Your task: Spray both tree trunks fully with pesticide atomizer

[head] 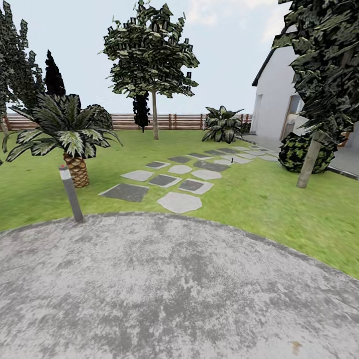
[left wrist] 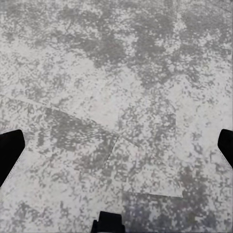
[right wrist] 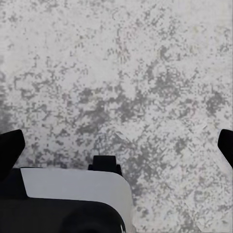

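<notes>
Closest in, a round patio (head: 174, 284) of mottled grey paving spreads across the ground. Both wrist cameras look straight down on it. The left gripper (left wrist: 116, 145) has its two dark fingertips (left wrist: 10, 150) far out at the edges of its view, spread wide with nothing between them but paving crossed by thin seams. The right gripper (right wrist: 116, 145) is spread the same way, holding nothing, with a white and black part of the robot's body (right wrist: 73, 201) below it.

At the patio's left edge a short grey post (head: 71, 193) with a pale cap stands tilted. Beyond lies the lawn (head: 259, 199), with grey stepping stones (head: 179, 202) leading away toward a white house (head: 274, 99) on the right. A low palm (head: 67, 134) with a woven-looking trunk stands at the left.

One tree (head: 329, 60) is to the right, near the house, beside a round bush (head: 299, 149). Its trunk (head: 309, 159) is a bare, pale grey-brown column, leaning a little, under dark ragged leaves. The other tree (head: 149, 50) stands farther back at mid-lawn, its trunk (head: 155, 117) thin and straight, branchless up to a wide leafy crown. Behind it runs a brown slatted fence (head: 184, 121), with a broad-leaved plant (head: 223, 124) in front.
</notes>
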